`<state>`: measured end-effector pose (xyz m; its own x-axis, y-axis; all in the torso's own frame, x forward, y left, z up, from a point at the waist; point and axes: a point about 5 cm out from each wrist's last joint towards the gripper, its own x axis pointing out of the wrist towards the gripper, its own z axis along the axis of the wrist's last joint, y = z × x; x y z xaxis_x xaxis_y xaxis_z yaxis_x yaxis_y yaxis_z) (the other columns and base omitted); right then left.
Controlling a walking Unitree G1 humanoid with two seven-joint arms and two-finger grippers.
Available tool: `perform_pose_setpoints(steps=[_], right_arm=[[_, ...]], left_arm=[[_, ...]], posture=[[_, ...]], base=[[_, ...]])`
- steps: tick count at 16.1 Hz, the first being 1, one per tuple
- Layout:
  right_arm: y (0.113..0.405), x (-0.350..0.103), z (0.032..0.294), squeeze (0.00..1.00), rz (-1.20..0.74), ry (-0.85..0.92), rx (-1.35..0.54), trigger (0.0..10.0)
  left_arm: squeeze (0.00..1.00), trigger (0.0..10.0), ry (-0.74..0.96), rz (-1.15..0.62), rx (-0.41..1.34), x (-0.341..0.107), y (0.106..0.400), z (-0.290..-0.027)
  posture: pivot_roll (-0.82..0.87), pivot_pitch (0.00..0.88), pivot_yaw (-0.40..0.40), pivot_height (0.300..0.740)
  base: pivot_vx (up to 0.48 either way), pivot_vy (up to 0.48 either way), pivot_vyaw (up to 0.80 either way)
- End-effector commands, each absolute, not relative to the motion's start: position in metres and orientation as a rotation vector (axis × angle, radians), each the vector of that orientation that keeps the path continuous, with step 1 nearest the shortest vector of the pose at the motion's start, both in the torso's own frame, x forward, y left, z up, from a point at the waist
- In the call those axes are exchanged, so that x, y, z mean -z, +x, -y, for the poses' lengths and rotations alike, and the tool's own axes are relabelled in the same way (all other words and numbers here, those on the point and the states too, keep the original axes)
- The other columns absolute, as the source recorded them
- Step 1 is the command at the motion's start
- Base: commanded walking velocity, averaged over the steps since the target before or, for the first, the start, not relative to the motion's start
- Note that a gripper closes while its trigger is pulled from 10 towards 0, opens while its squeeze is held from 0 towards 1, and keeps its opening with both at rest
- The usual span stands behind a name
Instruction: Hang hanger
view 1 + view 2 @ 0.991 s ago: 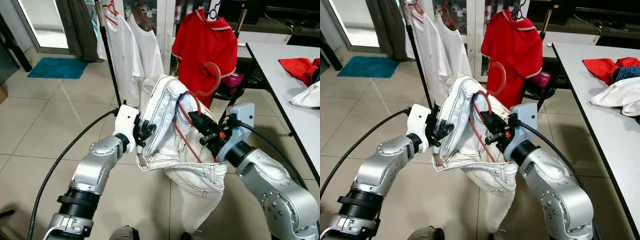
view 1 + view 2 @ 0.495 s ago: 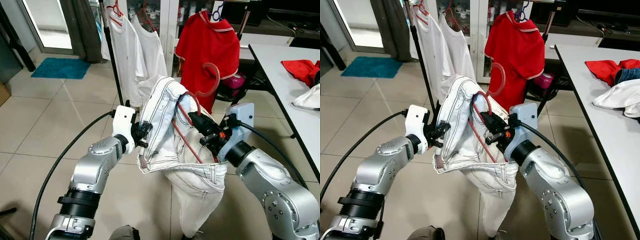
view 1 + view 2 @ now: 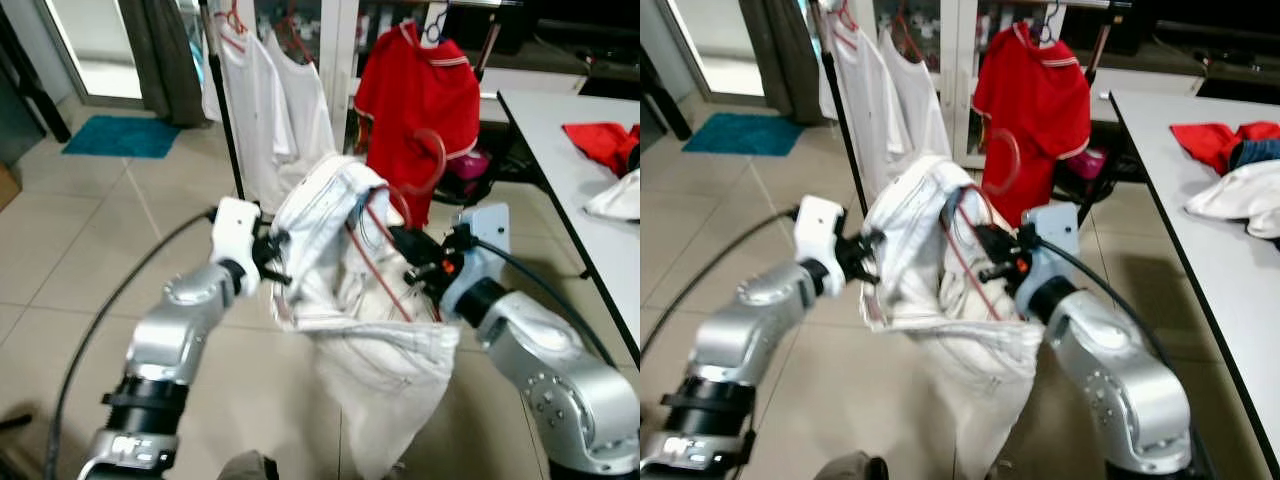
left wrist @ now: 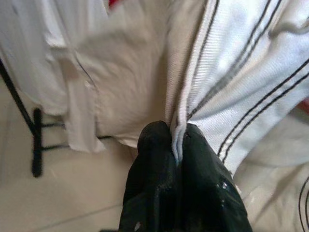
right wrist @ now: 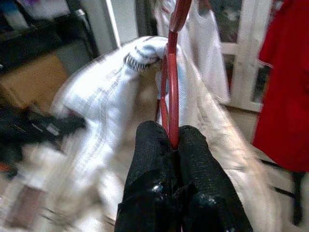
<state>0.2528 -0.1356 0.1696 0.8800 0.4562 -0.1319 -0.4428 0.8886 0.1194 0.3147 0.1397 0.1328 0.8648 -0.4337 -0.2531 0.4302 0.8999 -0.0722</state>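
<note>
Two grippers at work on one garment, held in the air between the arms above a tiled floor (image 3: 60,260). Item: white trousers (image 3: 345,300) with dark seam lines, draped over a red hanger (image 3: 385,265), legs hanging down toward the floor. Left gripper (image 4: 177,140): fingers pressed together on a fold of the trousers' fabric at the robot's left edge of the garment. Right gripper (image 5: 174,140): fingers clamped on the red hanger's bar, on the robot's right side of the garment; the hanger's hook (image 3: 432,160) rises above the trousers, in front of a red shirt (image 3: 420,100). Behind: black clothes rack pole (image 3: 222,110) carrying two white shirts (image 3: 270,110) on hangers, the red shirt hanging to their right. Left background: teal mat (image 3: 118,137) on the tiles near a doorway. Right: white table (image 3: 1200,190) bearing a heap of red, blue and white clothes (image 3: 1240,170). Black cable (image 3: 110,310) trails from the left arm. Head views are somewhat blurred.
</note>
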Motion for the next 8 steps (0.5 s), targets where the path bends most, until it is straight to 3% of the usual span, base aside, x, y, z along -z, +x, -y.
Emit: perform_pose_setpoints(steps=[1,5,8], right_arm=[[0.253,-0.165,0.137,0.0,-0.19,0.049,-0.452,0.0],[0.244,-0.142,0.135,0.0,-0.331,-0.135,-0.519,0.0],[0.228,-0.128,0.127,0.0,-0.431,-0.235,-0.678,0.0]], left_arm=[[0.0,0.0,0.026,-0.202,0.446,-0.151,0.318,-0.14],[0.0,0.0,0.159,-0.082,0.431,-0.194,0.331,-0.147],[0.0,0.0,0.255,-0.008,0.381,-0.216,0.341,-0.152]], posture=[[-0.02,0.012,-0.022,0.74],[-0.02,0.003,-0.02,0.74],[-0.02,0.0,-0.015,0.74]], base=[[0.0,0.0,0.0],[0.0,0.0,0.0],[0.0,0.0,0.0]])
